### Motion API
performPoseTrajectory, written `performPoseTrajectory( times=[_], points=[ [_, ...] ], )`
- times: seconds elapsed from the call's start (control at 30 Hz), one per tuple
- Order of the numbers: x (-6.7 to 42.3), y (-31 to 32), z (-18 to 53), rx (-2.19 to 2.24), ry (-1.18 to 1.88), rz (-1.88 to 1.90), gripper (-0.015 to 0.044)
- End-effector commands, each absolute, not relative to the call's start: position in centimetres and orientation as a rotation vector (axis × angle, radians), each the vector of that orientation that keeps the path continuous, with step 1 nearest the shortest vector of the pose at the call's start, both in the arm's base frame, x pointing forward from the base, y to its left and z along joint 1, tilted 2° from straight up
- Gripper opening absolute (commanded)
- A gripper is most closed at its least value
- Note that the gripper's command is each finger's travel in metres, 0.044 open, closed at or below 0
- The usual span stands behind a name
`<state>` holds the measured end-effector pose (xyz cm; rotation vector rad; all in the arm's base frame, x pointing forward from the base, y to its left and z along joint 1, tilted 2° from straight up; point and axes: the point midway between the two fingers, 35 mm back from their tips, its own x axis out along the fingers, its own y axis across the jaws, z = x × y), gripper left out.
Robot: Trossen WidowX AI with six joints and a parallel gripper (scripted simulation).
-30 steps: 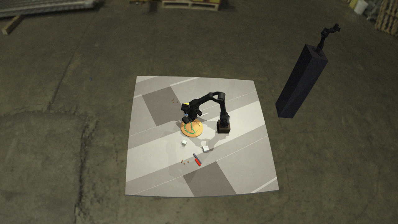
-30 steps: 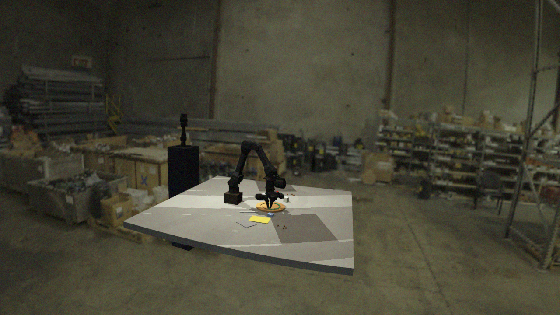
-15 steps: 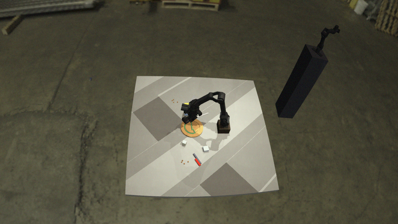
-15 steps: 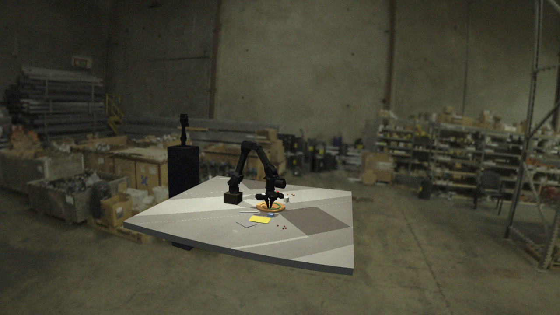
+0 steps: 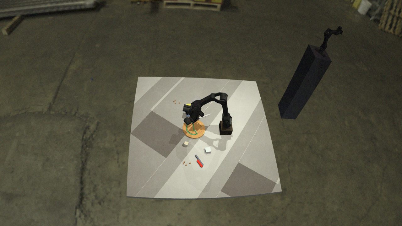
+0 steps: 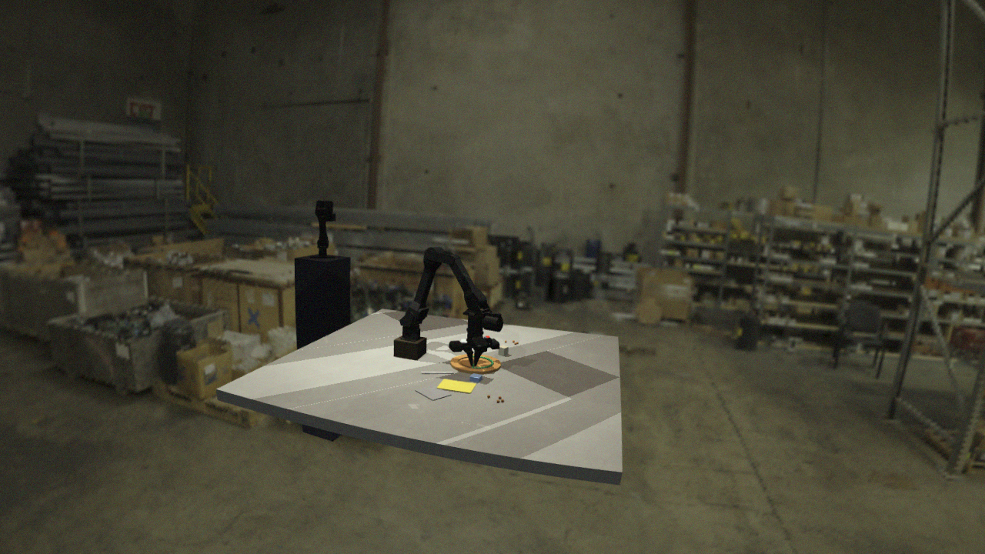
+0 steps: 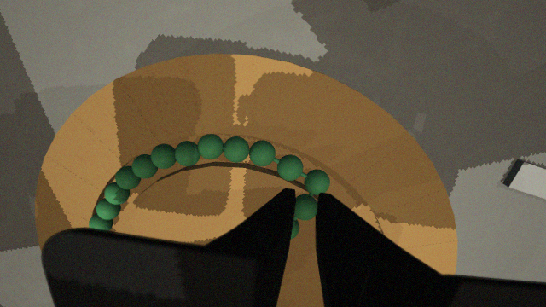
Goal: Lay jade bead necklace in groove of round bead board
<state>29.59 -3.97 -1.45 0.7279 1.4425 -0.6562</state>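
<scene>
The round tan bead board (image 5: 199,129) (image 6: 462,363) (image 7: 350,124) lies on the table in front of the arm's base. The jade bead necklace (image 5: 190,133) (image 6: 485,362) (image 7: 211,147), a string of green beads, lies partly along the board's circular groove; in the wrist view it arcs from the lower left over the top to the right. My gripper (image 5: 190,121) (image 6: 474,360) (image 7: 304,201) is down on the board and shut on the necklace, with a green bead (image 7: 305,207) pinched between the black fingertips. The string's end below the fingers is hidden.
On the table (image 5: 252,157) lie a cream cube (image 5: 185,144), a white cube (image 5: 208,149), a red and grey bar (image 5: 199,161), small brown beads (image 5: 186,163) (image 5: 176,101), a yellow card (image 6: 456,385) and a grey sheet (image 6: 432,393). A dark pillar (image 5: 303,84) stands off the table.
</scene>
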Motion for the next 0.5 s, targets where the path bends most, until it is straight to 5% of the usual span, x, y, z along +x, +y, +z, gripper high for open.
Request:
performPoseTrajectory(
  times=[0.0,0.47],
  points=[
    [29.5,-4.0,-1.2,0.728,1.444,-0.656,0.0000],
    [28.6,-5.0,-0.9,0.726,1.448,-0.657,0.0000]
  ],
)
